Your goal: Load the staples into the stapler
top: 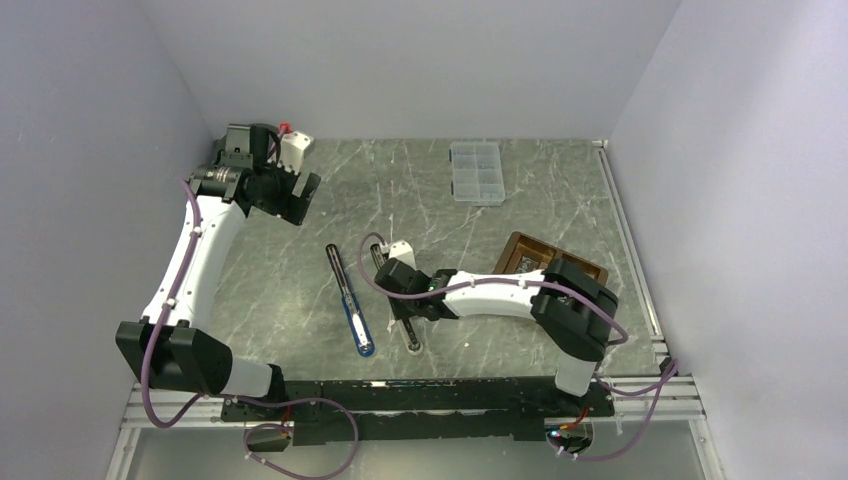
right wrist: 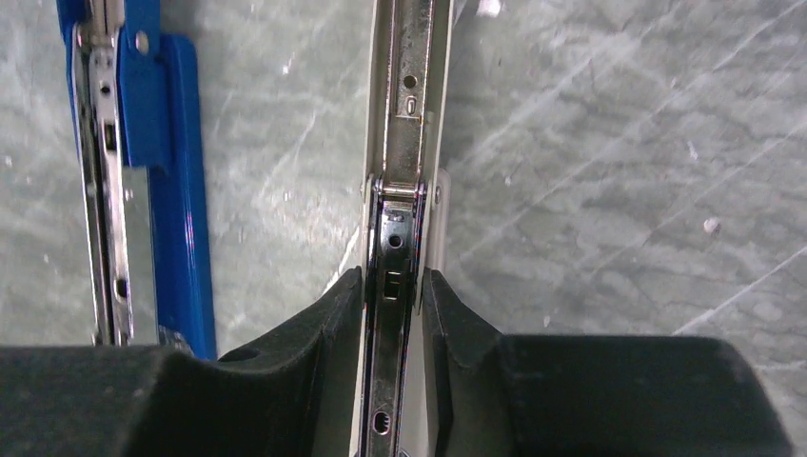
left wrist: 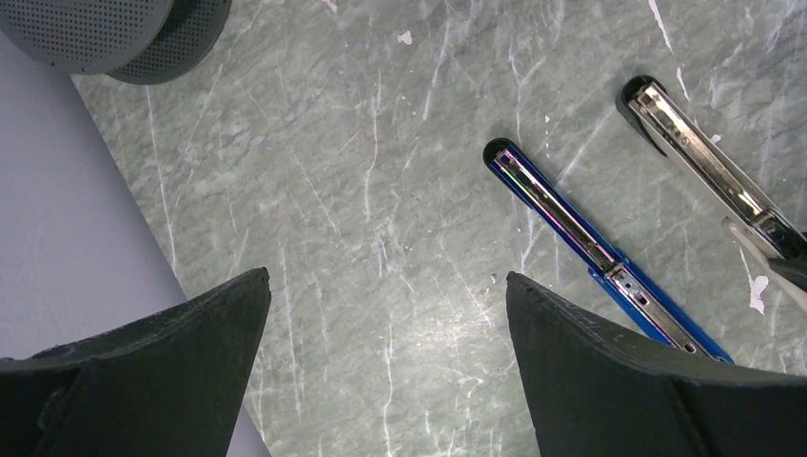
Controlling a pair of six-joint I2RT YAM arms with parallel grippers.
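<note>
A white and chrome stapler (right wrist: pixel 400 143) lies opened flat on the marble table, and its metal rail runs between my right fingers. My right gripper (right wrist: pixel 392 286) is shut on that rail, both pads pressing its sides; in the top view it (top: pixel 410 312) sits mid-table over the stapler (top: pixel 412 338). A blue stapler (top: pixel 352 305), also opened flat, lies parallel just to its left (right wrist: pixel 157 171). My left gripper (left wrist: pixel 388 278) hangs open and empty at the far left (top: pixel 295 195), well away from both staplers (left wrist: pixel 590 248). No staples can be made out.
A clear plastic compartment box (top: pixel 476 172) lies at the back of the table. A brown tray (top: pixel 525 252) sits behind the right arm, partly hidden by it. Walls close in on the left, back and right. Grey perforated discs (left wrist: pixel 105 29) show at the left wrist view's top corner.
</note>
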